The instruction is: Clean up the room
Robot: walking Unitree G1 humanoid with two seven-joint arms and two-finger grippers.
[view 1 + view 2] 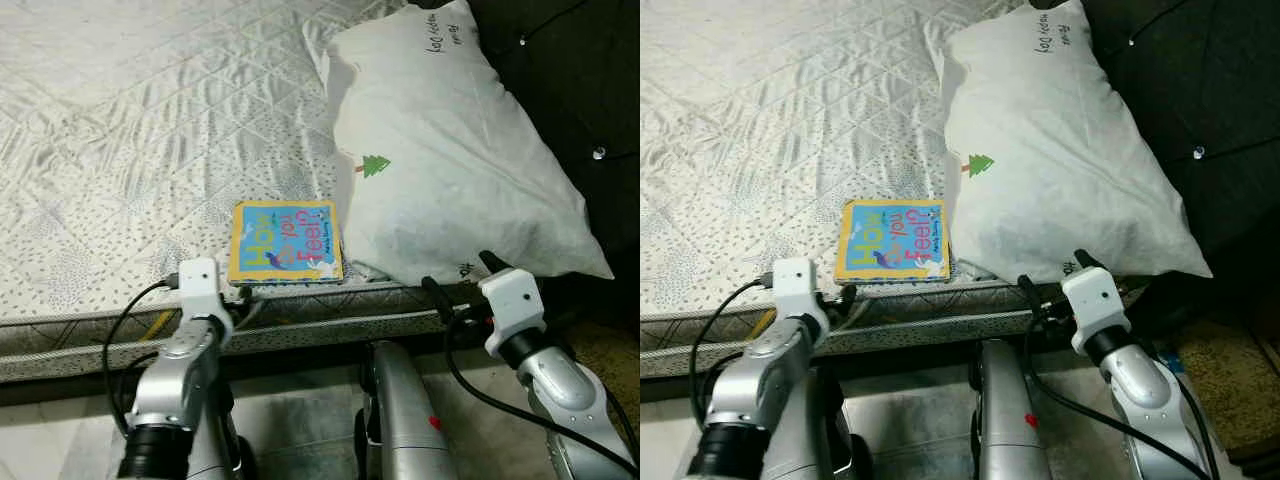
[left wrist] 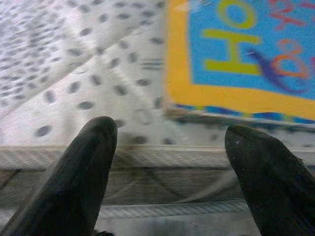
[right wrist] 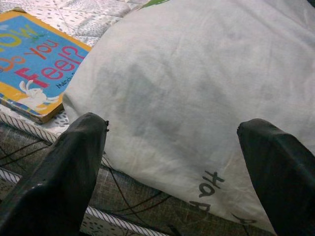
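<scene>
A blue and yellow children's book (image 1: 285, 242) lies flat near the front edge of the quilted mattress (image 1: 120, 150). A big white pillow (image 1: 450, 150) with a small green tree print lies right of the book, its edge touching the book's side. My left gripper (image 2: 170, 147) is open, low at the mattress edge just in front of the book's near left corner (image 2: 236, 59), holding nothing. My right gripper (image 3: 172, 142) is open too, its fingers (image 1: 432, 292) spread before the pillow's near lower edge (image 3: 197, 98), apart from it.
The mattress's banded side (image 1: 330, 315) runs across in front of both arms. A dark tufted headboard (image 1: 570, 80) rises behind the pillow on the right. A brownish rug (image 1: 1220, 380) lies on the floor at lower right. My silver body (image 1: 400, 410) stands between the arms.
</scene>
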